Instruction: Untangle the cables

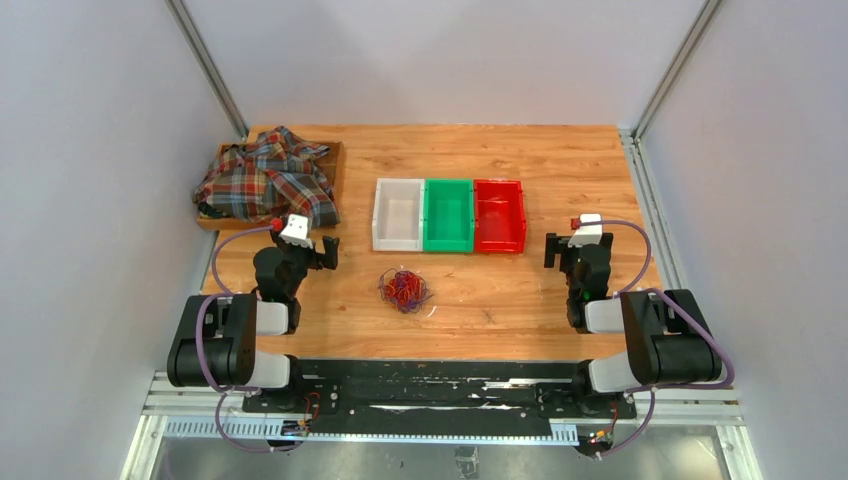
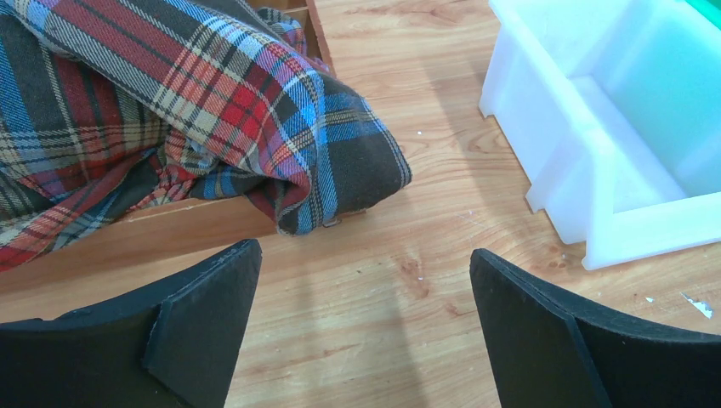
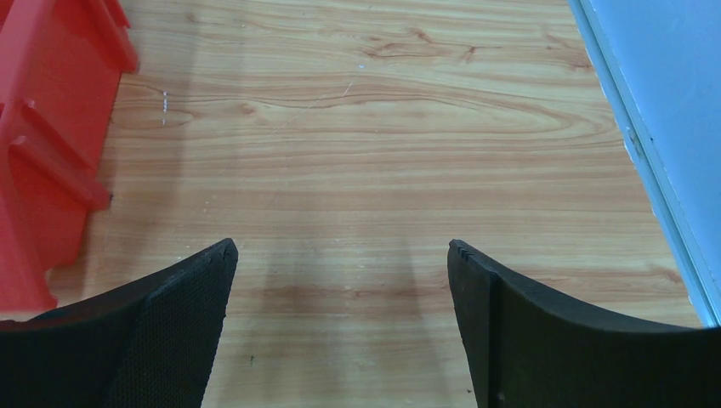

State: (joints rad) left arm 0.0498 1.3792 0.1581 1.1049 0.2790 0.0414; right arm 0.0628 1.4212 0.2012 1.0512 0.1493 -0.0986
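1. Lying as a small wiry clump of purple, orange-brown and red strands, the cables rest on the wooden table, about midway across it and toward the near side. Neither arm touches them.
2. Just beyond the clump, three bins stand in a row, side by side and touching: a white bin on the left, a green bin in the middle, a red bin on the right.
3. To the left of the cables and apart from them sits the left gripper. Its fingers are spread wide and pinch nothing, and its wrist view shows bare wood between them.
4. Well to the right of the cables, just right of the red bin, sits the right gripper. Its fingers are likewise spread wide over bare wood, gripping nothing.
5. At the far left a crumpled plaid shirt lies heaped on a shallow wooden tray, and one fold spills over the tray's wall onto the table.
6. From the left wrist, the white bin's corner shows on the right. From the right wrist, the red bin's wall shows at the left edge.
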